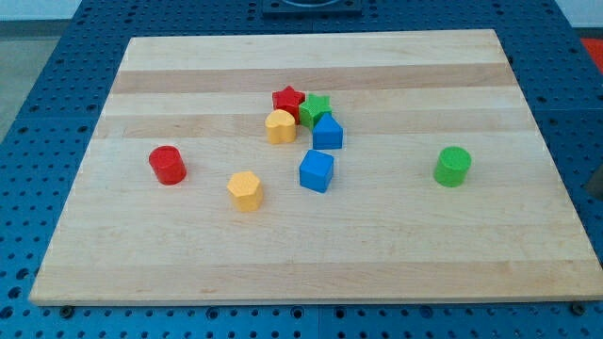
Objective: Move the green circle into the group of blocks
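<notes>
The green circle stands alone on the wooden board toward the view's right. The group sits near the board's middle: a red star, a green star, a yellow heart-like block and a blue block with a peaked top, all close together. A blue cube lies just below the group. My tip shows only partly at the view's right edge, off the board and to the right of all the blocks.
A red cylinder stands at the view's left. A yellow hexagon lies below and left of the group. The wooden board rests on a blue perforated table. A dark object shows at the top edge.
</notes>
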### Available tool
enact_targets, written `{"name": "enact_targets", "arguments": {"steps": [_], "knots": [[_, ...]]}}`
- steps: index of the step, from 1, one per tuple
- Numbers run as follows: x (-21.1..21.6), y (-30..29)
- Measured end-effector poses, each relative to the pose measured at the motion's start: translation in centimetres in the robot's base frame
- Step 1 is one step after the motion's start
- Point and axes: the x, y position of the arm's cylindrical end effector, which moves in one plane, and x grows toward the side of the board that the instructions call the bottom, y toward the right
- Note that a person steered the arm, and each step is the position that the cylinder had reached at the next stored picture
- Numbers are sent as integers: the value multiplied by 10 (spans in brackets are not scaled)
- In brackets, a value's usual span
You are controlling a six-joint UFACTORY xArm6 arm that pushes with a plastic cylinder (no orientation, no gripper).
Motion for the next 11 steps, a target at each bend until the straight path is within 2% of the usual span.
{"name": "enact_targets", "arguments": {"steps": [1,2,3,5,6,7,9,11], "knots": [[-4,0],[-23,-32],[-30,-83],[-32,-228],[-32,-254],[-32,-247],[-38,-313],[-33,-332]]}}
